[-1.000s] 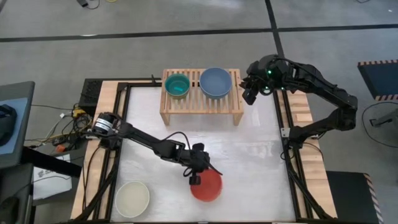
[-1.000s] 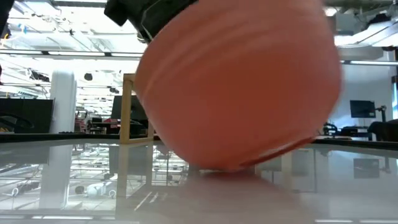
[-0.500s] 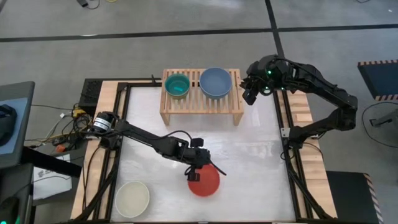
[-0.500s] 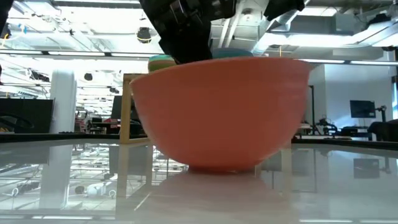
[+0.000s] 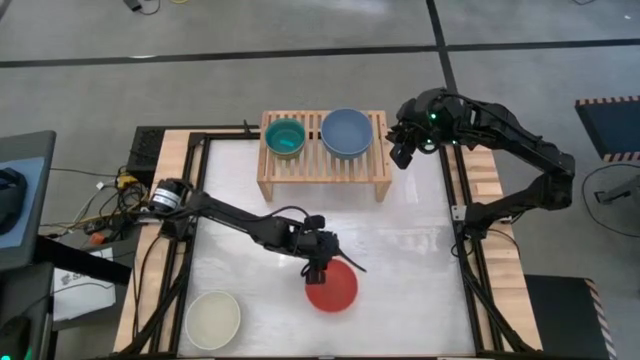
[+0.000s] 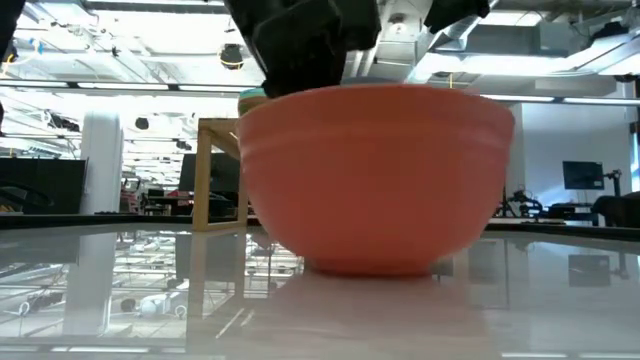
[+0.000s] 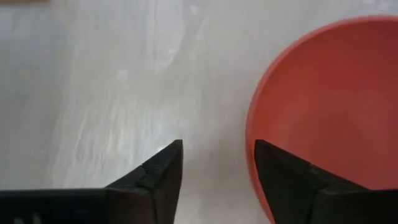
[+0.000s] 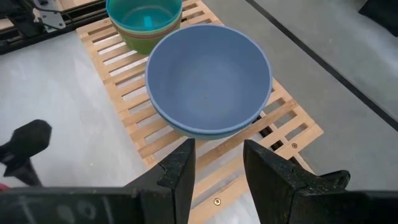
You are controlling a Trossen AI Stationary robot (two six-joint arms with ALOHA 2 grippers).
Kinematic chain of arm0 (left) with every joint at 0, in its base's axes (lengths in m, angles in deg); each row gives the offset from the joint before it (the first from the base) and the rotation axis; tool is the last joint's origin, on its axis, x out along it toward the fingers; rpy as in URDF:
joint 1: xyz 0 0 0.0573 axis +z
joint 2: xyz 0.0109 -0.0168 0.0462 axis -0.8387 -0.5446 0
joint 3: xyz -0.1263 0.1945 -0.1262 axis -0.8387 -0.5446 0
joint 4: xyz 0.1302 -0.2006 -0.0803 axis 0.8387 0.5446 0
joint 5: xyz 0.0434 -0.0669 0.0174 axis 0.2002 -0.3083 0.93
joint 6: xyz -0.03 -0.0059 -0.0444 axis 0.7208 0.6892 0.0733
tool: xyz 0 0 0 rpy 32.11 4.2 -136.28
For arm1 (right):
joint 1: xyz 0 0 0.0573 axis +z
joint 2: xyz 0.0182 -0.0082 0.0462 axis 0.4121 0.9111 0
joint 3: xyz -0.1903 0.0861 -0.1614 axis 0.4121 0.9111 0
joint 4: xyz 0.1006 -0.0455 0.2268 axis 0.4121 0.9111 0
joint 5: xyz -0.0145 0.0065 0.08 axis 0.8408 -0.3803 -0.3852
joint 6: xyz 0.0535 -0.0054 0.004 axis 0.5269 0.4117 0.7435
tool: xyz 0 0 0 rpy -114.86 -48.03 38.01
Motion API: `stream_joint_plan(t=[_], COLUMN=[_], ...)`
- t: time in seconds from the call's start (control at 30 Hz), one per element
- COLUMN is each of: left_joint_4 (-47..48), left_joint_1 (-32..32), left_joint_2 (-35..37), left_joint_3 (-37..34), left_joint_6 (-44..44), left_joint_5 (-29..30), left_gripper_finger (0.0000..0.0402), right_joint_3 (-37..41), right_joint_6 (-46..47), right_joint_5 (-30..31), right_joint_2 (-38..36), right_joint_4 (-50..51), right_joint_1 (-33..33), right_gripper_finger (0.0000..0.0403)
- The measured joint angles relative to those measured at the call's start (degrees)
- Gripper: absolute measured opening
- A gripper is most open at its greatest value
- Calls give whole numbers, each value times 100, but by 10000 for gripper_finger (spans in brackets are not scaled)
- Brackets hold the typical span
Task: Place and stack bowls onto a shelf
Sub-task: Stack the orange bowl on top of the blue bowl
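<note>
near the table's front edge, your red bowl point(image 5: 331, 287) sits upright, left gripper point(image 5: 317, 262) at its rim.
fingers are parted astride the rim, not clamped; it's likely light, stiff, slick plastic, so pinch that wall. right gripper point(image 5: 403, 146), parted, waits beside the shelf point(image 5: 322, 167).

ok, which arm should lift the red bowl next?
Left. The left gripper is open at the red bowl, fingers astride its rim. The right gripper hangs beside the shelf, far off.
</note>
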Motion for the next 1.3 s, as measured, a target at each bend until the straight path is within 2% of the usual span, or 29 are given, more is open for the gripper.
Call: stream_joint_plan(t=[0.13, 0.27, 0.37, 0.53, 0.57, 0.7, 0.93, 1.03, 1.17, 1.3], left_joint_4=[-172, -175, -191, -180, -176, -178, -21, -7, -90, -395], left_joint_1=[50, 48, 50, 52, 52, 12, -127, -188, -240, -241], left_joint_2=[-89, -180, -249, -326, -326, -302, -35, 50, 50, 54], left_joint_3=[-141, -170, -168, -174, -172, -163, -169, -173, -112, -50], left_joint_6=[47, 140, 155, 107, 102, 66, 6, -26, -109, -257], left_joint_5=[-521, -765, -768, -759, -740, -240, 1434, 2254, 3222, 3511], left_gripper_finger=[187, 161, 121, 22, 13, 5, 1, 0, 0, 0], right_joint_3=[0, 0, 0, 19, 87, 860, 2870, 3577, 4188, 4374], right_joint_6=[0, 1, 2, 60, 127, 342, 1183, 1644, 1932, 1719], right_joint_5=[0, 0, 0, 0, 0, 246, 557, 981, 1607, 2079], right_joint_2=[0, 0, 0, -1, -10, -151, -773, -984, -958, -636], right_joint_4=[51, 94, 96, 117, 105, -102, -1215, -1855, -2690, -3510], right_joint_1=[0, 0, 0, 1, 21, 277, 1266, 1892, 2711, 3404], right_gripper_finger=[162, 162, 162, 162, 162, 162, 162, 162, 162, 162])
